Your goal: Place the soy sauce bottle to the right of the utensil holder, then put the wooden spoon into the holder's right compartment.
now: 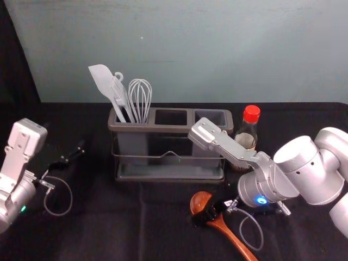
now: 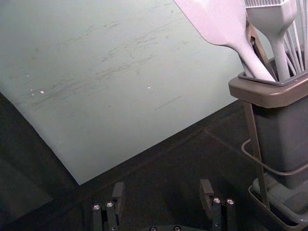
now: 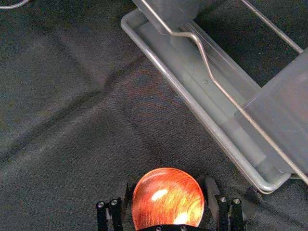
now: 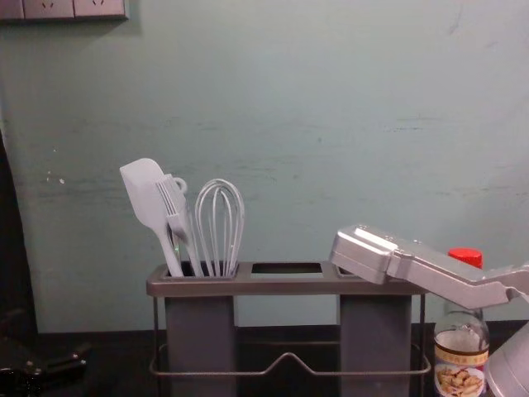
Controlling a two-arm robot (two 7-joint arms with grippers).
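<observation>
My right gripper (image 1: 206, 216) is low over the wooden spoon (image 1: 235, 237), at its bowl. In the right wrist view, the right gripper (image 3: 167, 195) stands open, one finger on each side of the spoon's bowl (image 3: 167, 197). The soy sauce bottle (image 1: 247, 133) stands upright just right of the utensil holder (image 1: 168, 128), partly behind my right arm; the chest view shows the bottle (image 4: 461, 364) there too. The holder's right compartment (image 1: 212, 116) looks empty. My left gripper (image 1: 70, 156) is left of the holder; in its wrist view the left gripper (image 2: 162, 199) is open and holds nothing.
A white spatula (image 1: 103, 81), a brush and a whisk (image 1: 140, 98) stand in the holder's left compartment. A wire rail (image 4: 289, 357) runs along the holder's front. Behind the table rises a wall (image 1: 217, 49). Dark cloth (image 1: 109, 217) covers the table.
</observation>
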